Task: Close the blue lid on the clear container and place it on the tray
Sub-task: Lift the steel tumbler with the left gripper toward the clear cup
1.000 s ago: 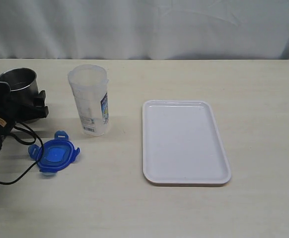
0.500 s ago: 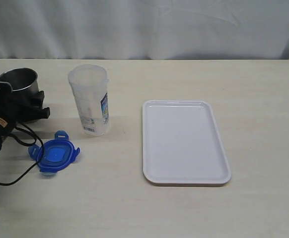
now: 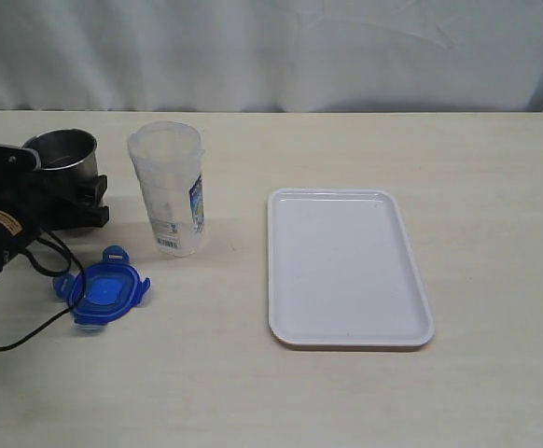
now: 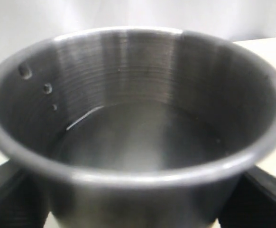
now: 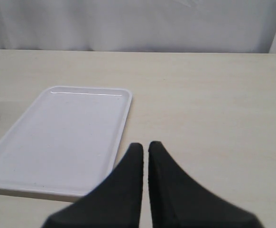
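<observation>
Left wrist view, left pincer [image 3: 92,203] clasping empty-looking steel cup [image 4: 138,118], right pincer [image 5: 145,152] pressed together.

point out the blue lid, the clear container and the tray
blue lid [image 3: 108,291], exterior view, centre of its face
clear container [image 3: 164,187], exterior view, side wall
tray [image 3: 346,271], exterior view, bare middle

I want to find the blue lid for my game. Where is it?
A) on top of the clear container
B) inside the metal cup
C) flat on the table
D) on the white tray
C: the blue lid lies flat on the table in front of the open-topped clear container, away from the tray; the steel cup holds no lid.
</observation>
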`<state>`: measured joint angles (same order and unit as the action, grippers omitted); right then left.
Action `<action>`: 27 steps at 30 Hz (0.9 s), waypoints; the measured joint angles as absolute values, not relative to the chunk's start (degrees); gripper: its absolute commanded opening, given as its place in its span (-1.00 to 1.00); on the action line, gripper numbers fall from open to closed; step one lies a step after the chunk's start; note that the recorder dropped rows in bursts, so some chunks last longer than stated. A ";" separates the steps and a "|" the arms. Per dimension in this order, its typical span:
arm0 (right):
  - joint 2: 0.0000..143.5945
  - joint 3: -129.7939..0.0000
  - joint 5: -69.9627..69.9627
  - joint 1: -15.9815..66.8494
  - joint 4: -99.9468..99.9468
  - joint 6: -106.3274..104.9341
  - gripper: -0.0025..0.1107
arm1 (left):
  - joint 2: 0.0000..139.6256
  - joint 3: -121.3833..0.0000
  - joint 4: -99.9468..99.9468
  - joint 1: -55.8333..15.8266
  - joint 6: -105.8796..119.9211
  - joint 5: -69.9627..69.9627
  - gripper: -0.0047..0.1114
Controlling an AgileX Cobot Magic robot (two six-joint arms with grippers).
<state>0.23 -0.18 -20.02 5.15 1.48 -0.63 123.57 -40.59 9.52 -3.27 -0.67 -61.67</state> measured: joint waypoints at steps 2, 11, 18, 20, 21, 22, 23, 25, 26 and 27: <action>0.23 -0.18 -20.02 5.15 1.48 -0.63 -0.88 | 122.77 -40.59 10.33 -3.27 -1.15 -60.99 -0.92; 0.23 -0.18 -20.02 5.15 1.48 -0.63 -0.88 | 120.00 -40.48 12.54 -3.27 -1.65 -59.64 -0.92; 0.23 -0.18 -20.02 5.15 1.48 -0.63 -0.88 | 115.35 -40.48 14.70 -3.27 -2.91 -59.11 -0.92; 0.23 -0.18 -20.02 5.15 1.48 -0.63 -0.88 | 113.88 -40.48 14.95 -3.27 -2.91 -58.44 -0.92; 0.23 -0.18 -20.02 5.15 1.48 -0.63 -0.88 | 113.03 -40.48 15.34 -3.27 -2.91 -58.01 -0.92; 0.23 -0.18 -20.02 5.15 1.48 -0.63 -0.88 | 112.36 -40.48 15.61 -3.27 -2.91 -57.56 -0.92; 0.23 -0.18 -20.02 5.15 1.48 -0.63 -0.88 | 111.54 -40.38 15.87 -3.27 -2.91 -57.00 -0.92; 0.23 -0.18 -20.02 5.15 1.48 -0.63 -0.88 | 109.92 -40.38 16.33 -3.27 -2.91 -56.24 -0.92; 0.23 -0.18 -20.02 5.15 1.48 -0.63 -0.88 | 109.08 -40.38 16.66 -3.27 -2.91 -56.00 -0.92; 0.23 -0.18 -20.02 5.15 1.48 -0.63 -0.88 | 108.29 -40.38 16.93 -3.27 -2.91 -55.89 -0.92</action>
